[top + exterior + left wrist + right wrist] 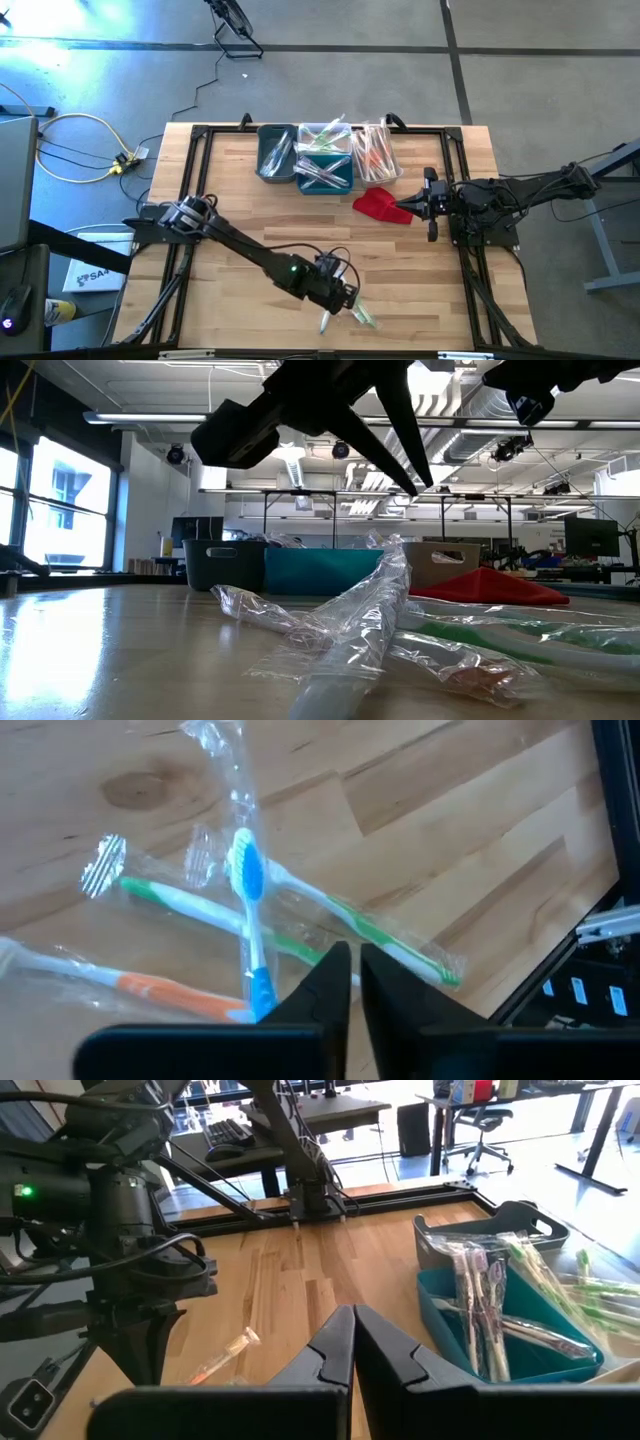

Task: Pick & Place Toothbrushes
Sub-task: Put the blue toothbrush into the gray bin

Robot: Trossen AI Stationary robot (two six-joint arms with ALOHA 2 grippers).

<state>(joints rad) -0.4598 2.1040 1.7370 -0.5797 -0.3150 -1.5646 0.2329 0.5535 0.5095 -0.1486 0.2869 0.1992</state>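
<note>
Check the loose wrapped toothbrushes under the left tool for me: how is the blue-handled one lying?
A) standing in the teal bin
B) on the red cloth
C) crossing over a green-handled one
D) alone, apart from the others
C: in the left wrist view the blue-handled toothbrush lies across a green-handled toothbrush on the table.

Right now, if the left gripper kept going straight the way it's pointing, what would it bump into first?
Most likely the wrapped toothbrushes lying crossed on the table. The left gripper points down at that little pile, fingers nearly together, and a green-handled one looks nearest, though depth is hard to judge.
</note>
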